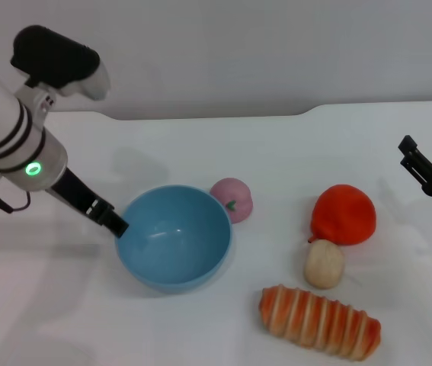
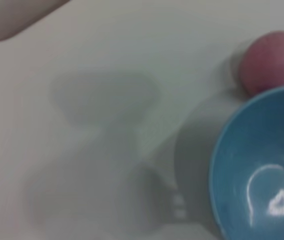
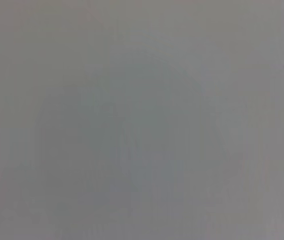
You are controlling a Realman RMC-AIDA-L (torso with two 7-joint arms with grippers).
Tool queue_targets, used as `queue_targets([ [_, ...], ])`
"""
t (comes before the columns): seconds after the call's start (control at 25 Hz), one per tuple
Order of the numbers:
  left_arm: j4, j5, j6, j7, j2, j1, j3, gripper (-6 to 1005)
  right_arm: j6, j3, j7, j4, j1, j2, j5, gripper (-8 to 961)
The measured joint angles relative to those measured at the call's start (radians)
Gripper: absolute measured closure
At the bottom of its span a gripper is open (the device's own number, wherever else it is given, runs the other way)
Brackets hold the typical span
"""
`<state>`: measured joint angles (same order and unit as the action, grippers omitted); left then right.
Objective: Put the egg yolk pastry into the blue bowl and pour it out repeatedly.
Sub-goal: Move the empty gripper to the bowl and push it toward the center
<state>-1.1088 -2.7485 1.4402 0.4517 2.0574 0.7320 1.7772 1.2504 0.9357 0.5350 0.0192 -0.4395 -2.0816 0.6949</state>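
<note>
The blue bowl point(image 1: 174, 236) stands upright on the white table, and nothing lies inside it. My left gripper point(image 1: 116, 223) reaches down from the left and is shut on the bowl's left rim. Part of the bowl point(image 2: 262, 170) also shows in the left wrist view, glossy inside. The egg yolk pastry point(image 1: 324, 264) rests on the table right of the bowl, just in front of a red fruit point(image 1: 344, 215). My right gripper point(image 1: 429, 146) hovers open at the far right edge, apart from everything. The right wrist view shows only bare surface.
A pink ball with a green mark point(image 1: 232, 200) touches the bowl's far right rim and shows again as the pink ball point(image 2: 271, 62). A long orange-striped bread loaf point(image 1: 319, 322) lies near the front edge. The table's back edge meets a grey wall.
</note>
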Motion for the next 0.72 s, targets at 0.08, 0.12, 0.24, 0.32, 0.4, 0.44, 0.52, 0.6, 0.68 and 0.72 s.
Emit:
queue_targets([
  [0.08, -0.016, 0.018, 0.016, 0.003, -0.001, 0.0, 0.025, 159, 0.002, 0.0, 0.0, 0.0, -0.001, 0.0, 0.0, 160],
  [0.12, -0.019, 0.03, 0.022, 0.005, -0.001, 0.0, 0.032, 159, 0.002, 0.0, 0.0, 0.0, -0.001, 0.0, 0.0, 160],
  [0.24, -0.01, 0.061, 0.029, 0.013, -0.001, 0.0, 0.028, 159, 0.005, 0.0, 0.0, 0.001, -0.001, 0.0, 0.0, 160],
  [0.32, 0.011, 0.063, 0.026, 0.015, 0.0, 0.001, 0.024, 159, 0.006, 0.0, 0.0, 0.001, 0.0, 0.0, 0.0, 160],
  [0.4, 0.028, 0.063, 0.024, 0.014, 0.0, 0.003, 0.024, 159, 0.006, 0.0, 0.0, 0.001, 0.001, 0.0, 0.0, 160],
  [0.44, 0.031, 0.063, 0.024, 0.014, 0.0, 0.003, 0.024, 159, 0.006, 0.0, 0.0, 0.0, 0.001, 0.0, 0.0, 160],
  [0.52, 0.031, 0.064, 0.015, 0.01, 0.0, -0.001, 0.022, 160, 0.006, 0.0, 0.0, 0.0, 0.002, 0.0, 0.001, 160],
  [0.6, 0.03, 0.064, 0.0, 0.008, 0.0, -0.004, 0.024, 160, 0.006, 0.0, -0.001, 0.0, 0.001, 0.0, 0.001, 159],
  [0.68, 0.031, 0.072, -0.015, 0.006, 0.001, -0.005, 0.029, 160, 0.006, 0.0, -0.002, 0.0, 0.0, 0.0, 0.001, 159],
  [0.72, 0.034, 0.078, -0.017, 0.006, 0.001, -0.004, 0.029, 160, 0.006, 0.0, -0.003, 0.0, 0.0, 0.0, 0.002, 159],
])
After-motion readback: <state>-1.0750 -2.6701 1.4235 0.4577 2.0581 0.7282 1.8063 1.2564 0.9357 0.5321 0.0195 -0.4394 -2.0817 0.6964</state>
